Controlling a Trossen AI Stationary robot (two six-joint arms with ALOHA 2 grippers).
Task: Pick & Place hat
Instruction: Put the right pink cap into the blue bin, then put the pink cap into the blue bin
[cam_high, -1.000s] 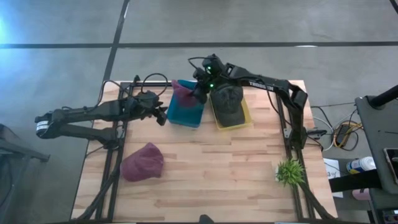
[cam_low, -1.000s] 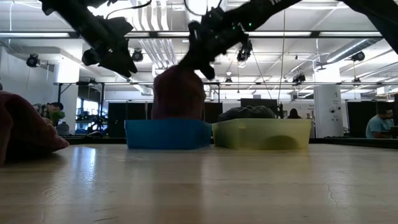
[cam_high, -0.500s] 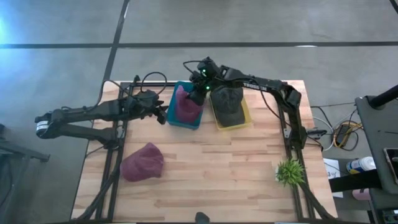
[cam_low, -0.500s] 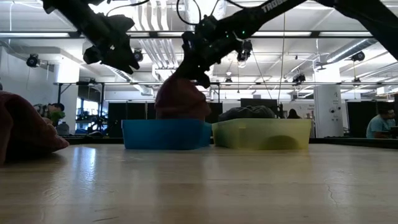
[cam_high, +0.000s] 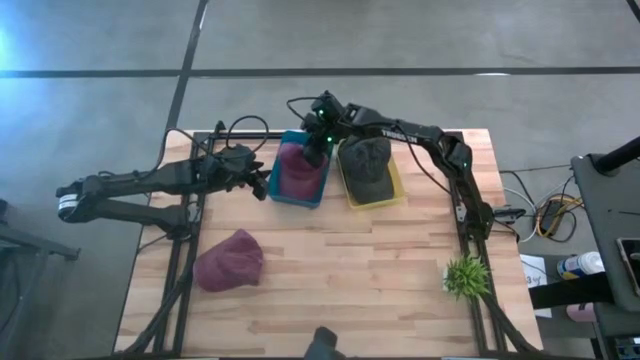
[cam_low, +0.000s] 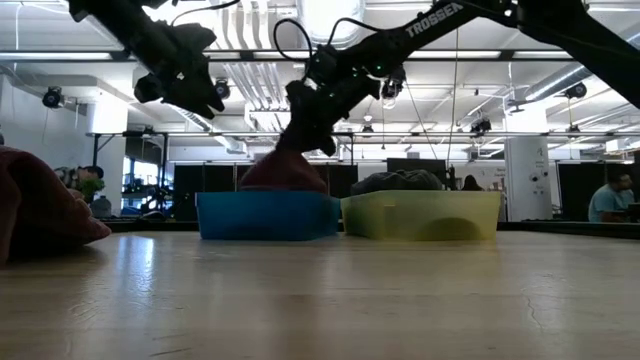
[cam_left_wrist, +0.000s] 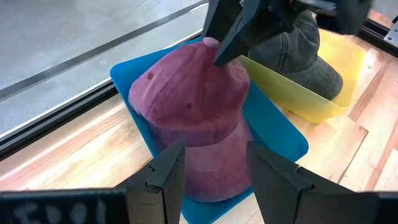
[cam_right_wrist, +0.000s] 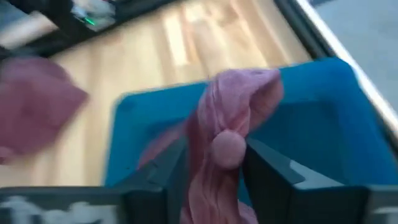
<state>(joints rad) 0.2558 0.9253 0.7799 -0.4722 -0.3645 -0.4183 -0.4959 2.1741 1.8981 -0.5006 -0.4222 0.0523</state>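
While a second maroon hat (cam_high: 229, 261) lies untouched at the high view's lower left on the desk (cam_high: 350, 270), the maroon cap (cam_high: 298, 170) has sunk into the blue bin (cam_high: 287, 190) at upper centre over the last second. The right gripper (cam_high: 316, 150) is now letting go of its crown. The left gripper (cam_high: 262, 184), fingers spread and empty, hovers just left of the bin. A grey cap (cam_high: 365, 165) fills the yellow bin (cam_high: 392, 195) alongside.

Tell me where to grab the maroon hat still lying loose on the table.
Pinch the maroon hat at its raised crown, from straight above: it lies as a soft mound on the table with open wood all round. The left gripper hovers nearest; the right gripper is releasing the hat in the blue bin.
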